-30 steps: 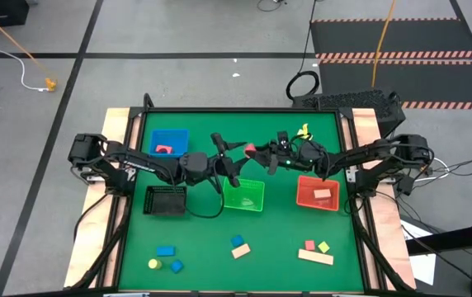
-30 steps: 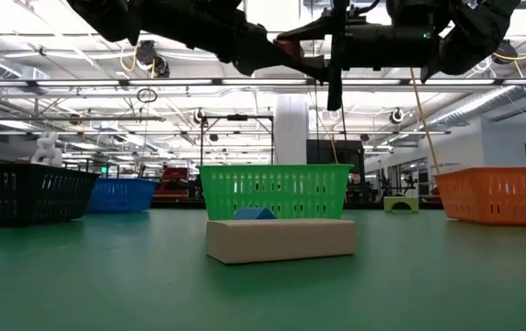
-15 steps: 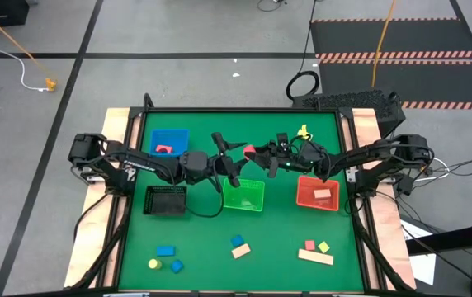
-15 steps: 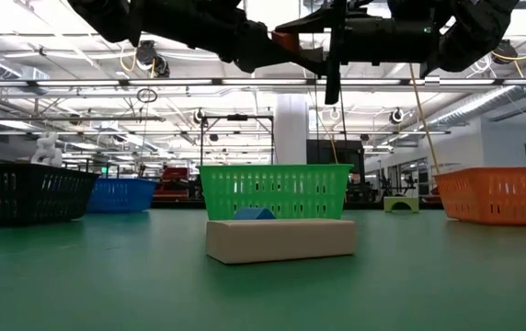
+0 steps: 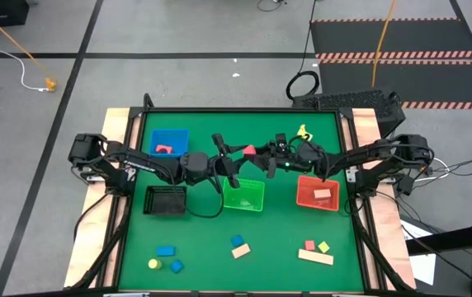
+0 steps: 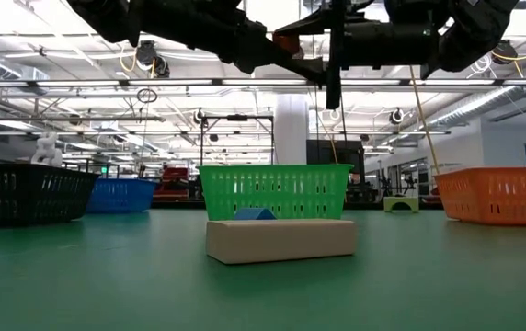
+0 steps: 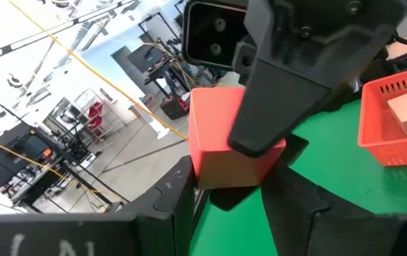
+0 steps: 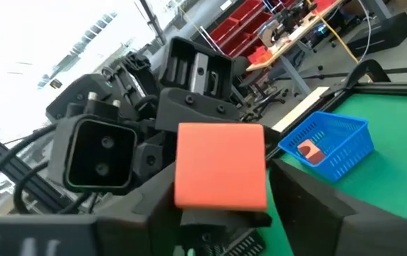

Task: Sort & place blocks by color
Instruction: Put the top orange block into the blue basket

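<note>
Above the green bin: your 2 arms meet mid-air over the surface [image 5: 195, 239] with 1 red cube [image 5: 250, 151] between them.
Change: the cube sits a touch closer to your left gripper [image 5: 238, 152] than a second ago; the arms have barely moved.
Left fingers: closed on the cube, 1 finger [image 8: 210, 75] on each side.
Right fingers: your right gripper [image 5: 262, 154] stands at the cube, 1 finger [image 7: 282, 99] across its face; you cannot tell whether they still press it.
Cube: plain red-orange, flat faces, sharp edges.
Other blocks: pink piece in the blue bin [image 5: 169, 142], tan block in the red bin [image 5: 318, 194], yellow block at the back right, the rest near the front edge.
</note>
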You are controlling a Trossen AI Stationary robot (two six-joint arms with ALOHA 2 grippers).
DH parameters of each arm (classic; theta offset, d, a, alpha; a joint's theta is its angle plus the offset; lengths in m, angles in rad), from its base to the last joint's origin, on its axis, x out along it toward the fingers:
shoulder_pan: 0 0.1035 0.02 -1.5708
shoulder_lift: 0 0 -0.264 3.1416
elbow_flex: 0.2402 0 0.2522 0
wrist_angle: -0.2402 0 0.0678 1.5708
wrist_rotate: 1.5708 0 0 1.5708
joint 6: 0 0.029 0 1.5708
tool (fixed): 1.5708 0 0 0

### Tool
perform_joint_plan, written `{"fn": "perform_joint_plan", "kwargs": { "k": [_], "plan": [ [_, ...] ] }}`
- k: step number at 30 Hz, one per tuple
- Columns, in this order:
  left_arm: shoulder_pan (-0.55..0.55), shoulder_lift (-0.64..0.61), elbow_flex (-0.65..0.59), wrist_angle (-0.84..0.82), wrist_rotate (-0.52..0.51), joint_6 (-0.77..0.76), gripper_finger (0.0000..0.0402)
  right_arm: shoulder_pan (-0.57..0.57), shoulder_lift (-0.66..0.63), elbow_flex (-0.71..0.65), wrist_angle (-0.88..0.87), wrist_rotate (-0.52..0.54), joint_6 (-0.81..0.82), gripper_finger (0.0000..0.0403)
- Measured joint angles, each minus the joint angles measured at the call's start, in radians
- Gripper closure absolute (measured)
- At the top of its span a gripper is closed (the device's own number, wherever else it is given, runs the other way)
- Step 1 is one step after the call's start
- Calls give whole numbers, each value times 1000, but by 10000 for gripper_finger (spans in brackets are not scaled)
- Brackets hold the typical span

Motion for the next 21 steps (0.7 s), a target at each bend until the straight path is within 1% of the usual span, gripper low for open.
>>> {"fn": "perform_joint_plan", "kwargs": {
  "k": [4, 7, 11, 13, 15, 18, 19, 21],
  "plan": [
    [-8, 1, 0, -11, -15, 3, 270, -33, -26, 0, -78, -23, -39, 169],
    [-9, 1, 0, -29, -51, -8, 270, -73, -72, 0, -159, -82, -40, 150],
    [-10, -1, 0, -55, -190, -12, 270, -117, -155, 0, -319, -147, -49, 135],
    [-10, -1, 0, -68, -254, -11, 269, -134, -202, -2, -442, -151, -65, 132],
    [-10, -1, 0, -84, -294, -8, 269, -151, -242, -2, -549, -130, -83, 132],
    [-9, -1, 0, -122, -355, -14, 268, -176, -300, -2, -713, -59, -116, 131],
    [-8, -1, 0, -140, -389, -20, 268, -182, -316, -2, -762, -30, -125, 131],
    [-7, -1, 0, -182, -488, -48, 268, -197, -343, -2, -848, 27, -147, 132]
  ]
}}
